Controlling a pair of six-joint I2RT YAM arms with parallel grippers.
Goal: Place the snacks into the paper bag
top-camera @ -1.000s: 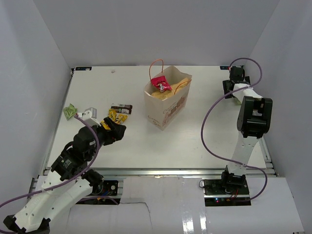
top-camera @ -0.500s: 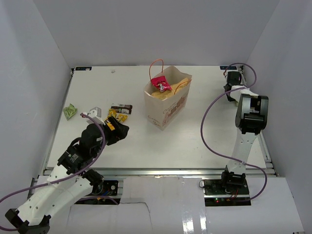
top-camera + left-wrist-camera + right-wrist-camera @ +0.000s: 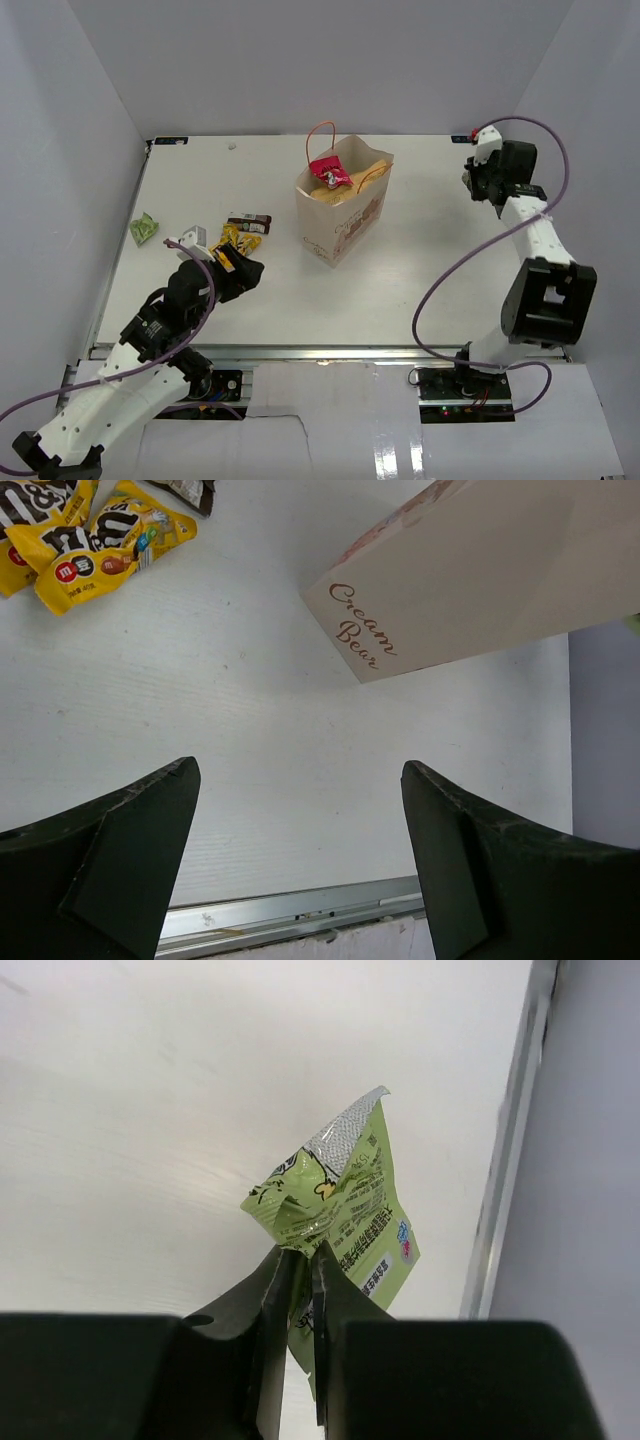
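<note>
Right gripper (image 3: 300, 1258) pinching crinkly green packet (image 3: 345, 1205), left gripper (image 3: 298, 780) wide open, boxy paper bag (image 3: 470, 570)

Robotics lab cell, plain white walls (image 3: 300, 60), white table (image 3: 290, 295), metal rail (image 3: 330, 351)

You've bare table (image 3: 280, 680) ahead of the left gripper (image 3: 297, 770); paper bag (image 3: 470, 570) blocks far right, yellow candy packets (image 3: 100, 555) far left.

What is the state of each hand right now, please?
Left hand: open, holding nothing.
Right hand: closed on a green snack packet.
</note>
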